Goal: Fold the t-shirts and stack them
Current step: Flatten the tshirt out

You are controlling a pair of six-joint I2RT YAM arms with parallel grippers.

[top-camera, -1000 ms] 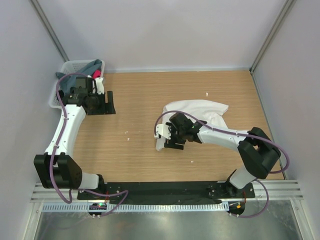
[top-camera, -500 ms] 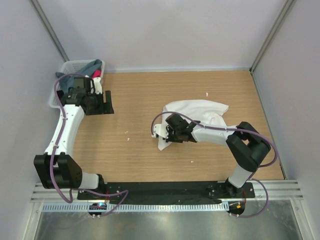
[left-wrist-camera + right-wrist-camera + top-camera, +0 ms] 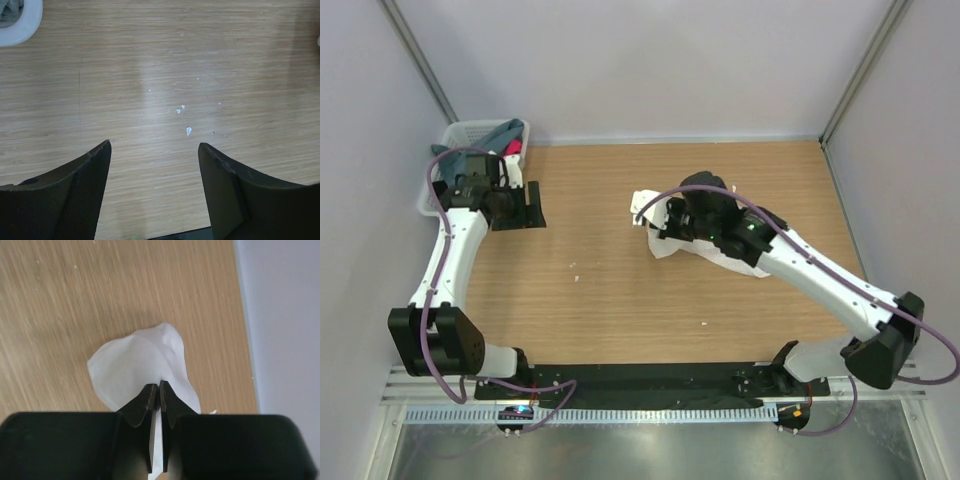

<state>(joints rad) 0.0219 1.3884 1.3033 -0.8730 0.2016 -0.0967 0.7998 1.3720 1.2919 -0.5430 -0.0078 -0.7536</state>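
The white t-shirt [image 3: 663, 247] is bunched near the table's middle, partly under my right arm. My right gripper [image 3: 658, 222] is shut on a fold of it, and the cloth hangs up off the wood. In the right wrist view the fingertips [image 3: 158, 386] pinch the white t-shirt [image 3: 130, 372], which fans out beyond them above the table. My left gripper [image 3: 532, 207] hovers open at the left, beside the basket. Its fingers [image 3: 95, 165] have only bare wood between them. Grey-teal [image 3: 505, 132] and pink-red [image 3: 516, 149] t-shirts lie in the basket.
The white lattice basket [image 3: 448, 140] stands in the far left corner, and its rim [image 3: 25, 20] shows in the left wrist view. Small white scraps [image 3: 574, 266] [image 3: 188, 131] dot the wood. Walls close the table at the back and both sides.
My right gripper shut on the white t-shirt's near edge and carried it up and toward the back, bunching the cloth. The left gripper stayed almost still.
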